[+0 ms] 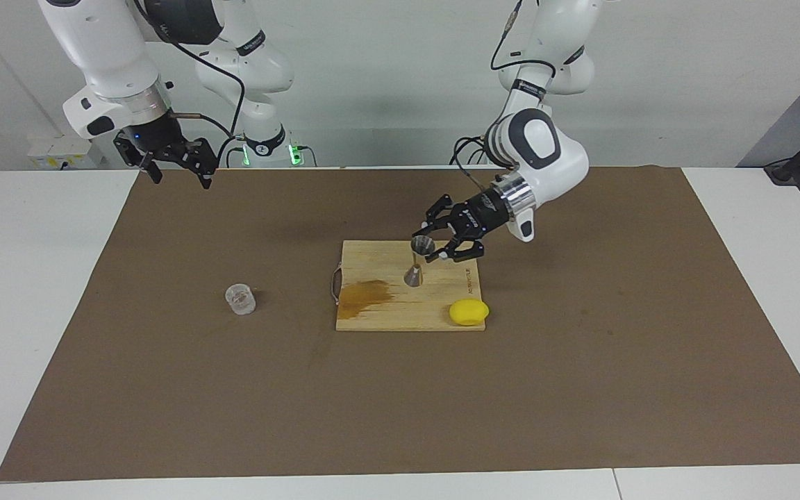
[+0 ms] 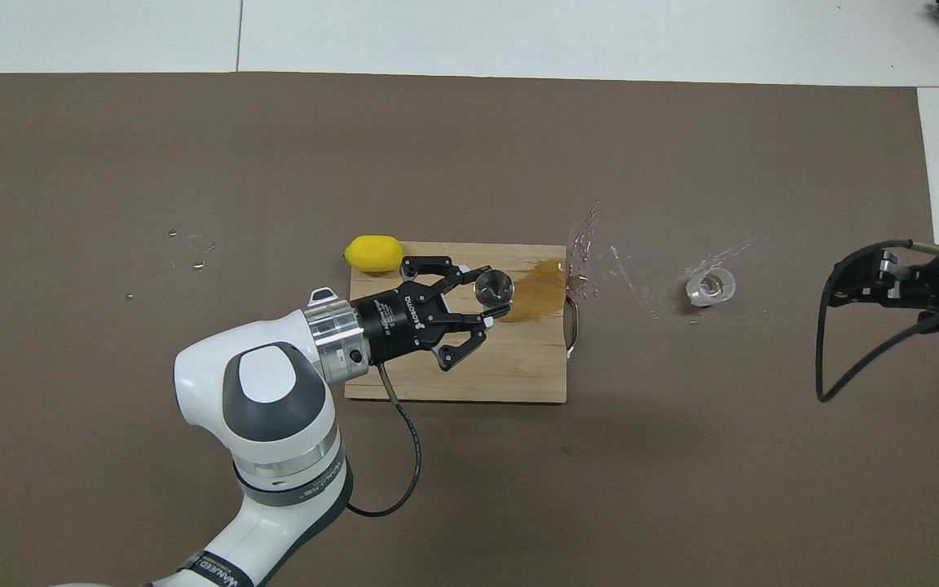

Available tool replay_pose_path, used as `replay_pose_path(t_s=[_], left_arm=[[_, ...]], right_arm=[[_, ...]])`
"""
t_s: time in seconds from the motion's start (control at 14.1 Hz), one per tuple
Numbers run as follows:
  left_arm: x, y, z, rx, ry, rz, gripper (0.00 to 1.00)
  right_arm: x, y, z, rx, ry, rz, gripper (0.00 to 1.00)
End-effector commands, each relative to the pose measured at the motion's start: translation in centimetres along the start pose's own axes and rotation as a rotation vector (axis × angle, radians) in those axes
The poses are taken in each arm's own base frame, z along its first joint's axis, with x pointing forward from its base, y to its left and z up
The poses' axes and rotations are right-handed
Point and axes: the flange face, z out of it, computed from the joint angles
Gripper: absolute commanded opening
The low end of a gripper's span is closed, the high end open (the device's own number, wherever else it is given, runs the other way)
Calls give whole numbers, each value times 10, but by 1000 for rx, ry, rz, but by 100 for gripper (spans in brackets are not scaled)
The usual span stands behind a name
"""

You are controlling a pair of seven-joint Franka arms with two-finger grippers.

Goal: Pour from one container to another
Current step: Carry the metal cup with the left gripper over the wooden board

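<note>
Currently my left gripper (image 1: 422,251) is pinching the jigger (image 1: 417,261) over the cutting board (image 1: 379,316); my right gripper (image 1: 176,169) is waiting, fingers spread. Glass (image 1: 240,299) is sitting on the mat (image 1: 164,389), toward the right arm's end.

This is looking like a robotics lab rather than a kitchen. Two white Franka arms (image 1: 539,149) are standing bolted at the edge of a white table (image 1: 46,278), with black cables (image 1: 230,83) hanging off them and green status lights (image 1: 294,154) glowing at their bases. A brown mat (image 1: 580,361) is covering the tabletop under the left gripper (image 1: 435,251), and a bare white wall (image 1: 386,69) is rising above the arms.
</note>
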Motion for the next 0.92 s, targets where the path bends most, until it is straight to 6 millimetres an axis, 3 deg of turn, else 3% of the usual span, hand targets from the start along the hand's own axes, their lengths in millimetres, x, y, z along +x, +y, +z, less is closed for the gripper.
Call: replay_pose_path(t_s=[0.0, 0.43, 0.57, 0.71, 0.85], left_arm=[[10, 10, 36, 14, -7, 15, 0], [14, 10, 46, 4, -22, -18, 0], [25, 9, 52, 6, -17, 62, 0], [28, 4, 57, 5, -27, 73, 0], [35, -1, 62, 17, -15, 71, 0]], right_arm=[[6, 3, 13, 55, -30, 217, 95], [45, 23, 56, 175, -164, 656, 95], [53, 29, 71, 218, -189, 763, 97], [64, 30, 94, 250, -268, 865, 99], [77, 46, 121, 303, -365, 963, 100]])
